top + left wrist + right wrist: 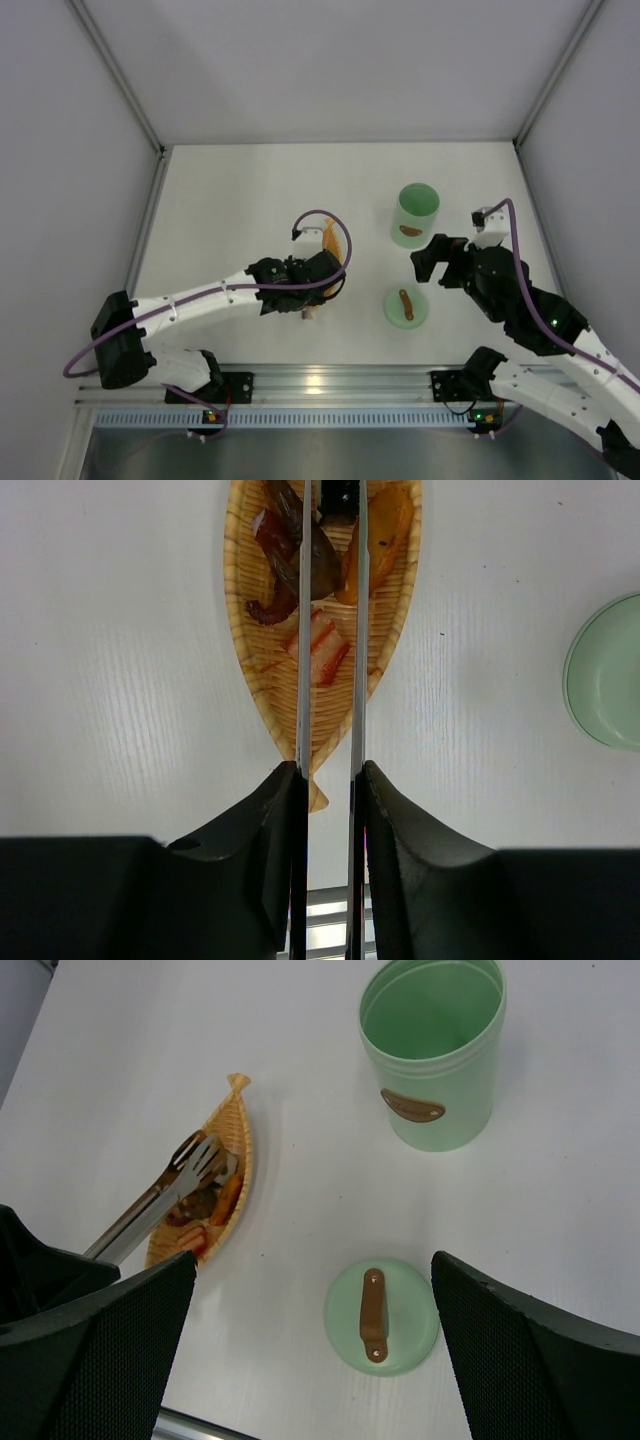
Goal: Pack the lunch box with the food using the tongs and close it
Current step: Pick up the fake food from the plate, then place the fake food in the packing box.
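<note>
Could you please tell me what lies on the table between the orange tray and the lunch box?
Nothing: bare table separates the orange tray and lunch box in the right wrist view; the lid sits nearer the arms.

Orange leaf-shaped tray, flat green disc with brown handle, white table, aluminium rail

Food on tray, tub right (lid nearer)

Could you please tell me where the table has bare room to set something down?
The far-left table, from the back wall to the orange tray, is bare, as is the strip behind the lunch box. Crowded: the left gripper holds the tongs over the tray, and the right gripper hovers by lunch box and lid.
</note>
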Action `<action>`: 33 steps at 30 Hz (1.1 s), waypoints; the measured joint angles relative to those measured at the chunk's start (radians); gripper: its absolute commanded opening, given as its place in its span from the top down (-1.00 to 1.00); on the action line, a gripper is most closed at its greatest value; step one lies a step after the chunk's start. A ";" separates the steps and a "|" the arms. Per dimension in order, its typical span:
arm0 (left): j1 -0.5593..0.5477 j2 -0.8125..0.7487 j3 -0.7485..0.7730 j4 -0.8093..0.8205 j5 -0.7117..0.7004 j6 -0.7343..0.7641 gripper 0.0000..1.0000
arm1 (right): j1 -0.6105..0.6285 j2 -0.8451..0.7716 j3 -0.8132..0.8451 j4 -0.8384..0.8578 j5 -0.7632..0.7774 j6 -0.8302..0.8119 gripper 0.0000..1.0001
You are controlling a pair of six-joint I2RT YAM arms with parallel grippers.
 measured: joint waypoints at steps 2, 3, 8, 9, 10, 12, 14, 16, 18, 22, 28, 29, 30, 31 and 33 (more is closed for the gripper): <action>0.000 0.000 0.002 -0.002 0.000 0.000 0.62 | 0.000 0.000 0.000 -0.001 0.000 0.000 -0.99; 0.000 0.000 0.007 -0.009 0.000 0.002 0.63 | 0.000 0.000 0.000 -0.002 0.000 0.000 -0.99; 0.000 0.000 0.077 -0.039 -0.003 0.020 0.67 | 0.000 0.000 0.000 -0.012 0.006 0.000 -0.99; 0.000 0.000 0.100 -0.042 -0.005 0.025 0.67 | 0.000 0.000 0.000 -0.014 0.008 0.000 -0.99; 0.000 0.000 0.122 -0.044 -0.005 0.030 0.67 | 0.000 0.000 0.000 -0.015 0.009 0.000 -0.99; 0.000 0.000 0.168 -0.046 -0.011 0.047 0.67 | 0.000 0.000 0.001 -0.019 0.013 0.000 -0.99; 0.000 0.008 0.215 -0.051 -0.012 0.063 0.68 | 0.000 0.000 0.002 -0.021 0.020 0.000 -0.99; 0.000 0.029 0.265 -0.051 -0.011 0.081 0.68 | 0.000 0.000 0.013 -0.031 0.032 0.000 -0.99; 0.000 0.058 0.313 -0.047 -0.010 0.102 0.67 | 0.000 -0.001 0.034 -0.048 0.048 0.000 -0.99; 0.000 0.142 0.424 -0.041 0.002 0.152 0.65 | 0.000 -0.012 0.067 -0.070 0.068 0.005 -0.99; 0.000 0.254 0.575 0.010 0.018 0.217 0.63 | 0.000 -0.045 0.086 -0.114 0.111 0.026 -0.99; 0.000 0.267 0.592 0.025 0.020 0.229 0.63 | 0.000 -0.047 0.086 -0.124 0.114 0.031 -0.99; 0.000 0.277 0.602 0.037 0.023 0.234 0.63 | 0.000 -0.049 0.086 -0.132 0.116 0.033 -0.99; 0.000 0.288 0.612 0.049 0.026 0.241 0.63 | 0.000 -0.051 0.086 -0.140 0.118 0.035 -0.99; 0.000 0.307 0.626 0.070 0.028 0.256 0.63 | 0.000 -0.058 0.086 -0.159 0.122 0.039 -0.99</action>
